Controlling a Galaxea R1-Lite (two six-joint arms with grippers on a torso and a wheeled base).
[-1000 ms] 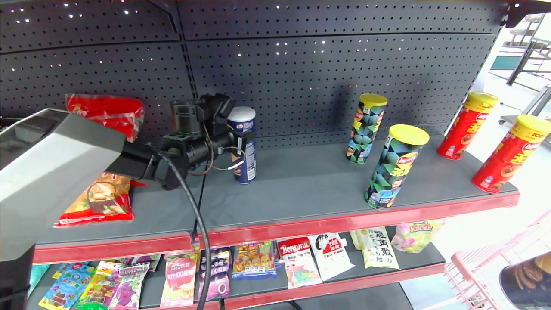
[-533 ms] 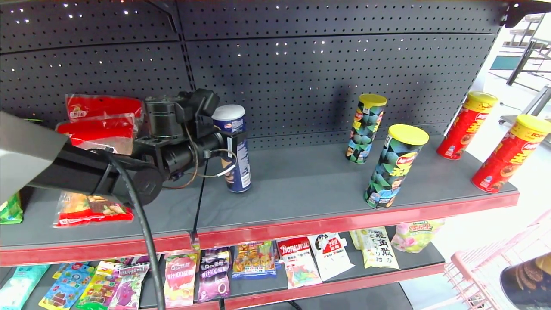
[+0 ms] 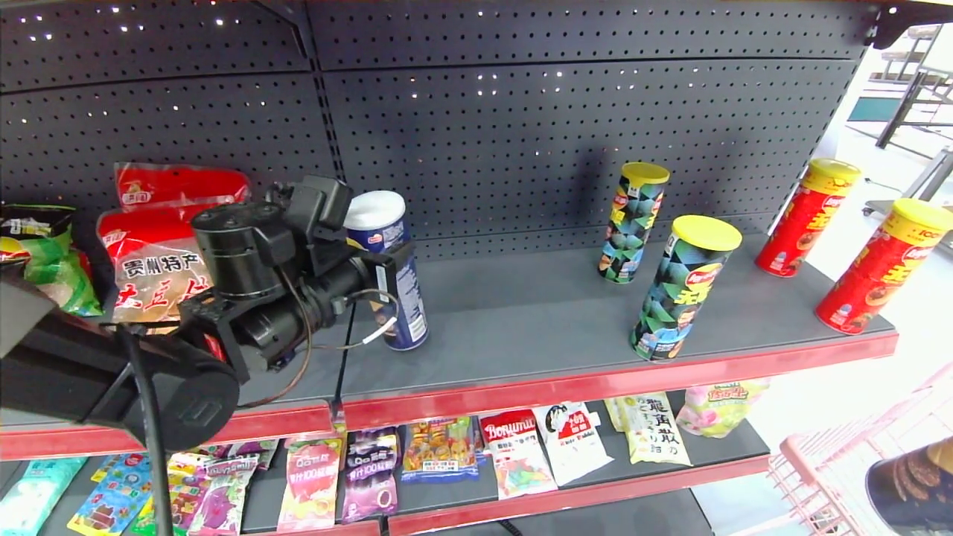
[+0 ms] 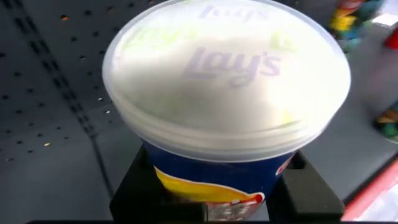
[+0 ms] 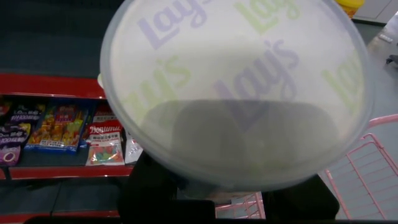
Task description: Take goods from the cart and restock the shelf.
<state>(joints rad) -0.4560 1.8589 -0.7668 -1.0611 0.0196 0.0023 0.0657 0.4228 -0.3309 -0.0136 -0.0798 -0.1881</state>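
Note:
A blue chip can (image 3: 391, 272) with a white lid stands slightly tilted on the grey upper shelf (image 3: 536, 320), left of centre. My left gripper (image 3: 387, 279) is shut on its side. In the left wrist view the white lid (image 4: 227, 81) is right in front of the camera, with black fingers (image 4: 140, 196) on both sides of the blue can body. My right gripper (image 5: 227, 199) is shut on a dark can with a translucent lid (image 5: 236, 87). That dark can (image 3: 912, 484) sits low at the right, beside the pink cart (image 3: 826, 461).
Two green-patterned cans (image 3: 633, 222) (image 3: 685, 286) and two red cans (image 3: 808, 216) (image 3: 878, 264), all with yellow lids, stand on the shelf's right half. Red snack bags (image 3: 160, 260) and a green bag (image 3: 45, 260) lean at the left. Candy packets (image 3: 447, 454) fill the lower shelf.
My left arm has drawn back toward the left and the shelf's front, carrying the blue can with it. More of the bags behind it now show.

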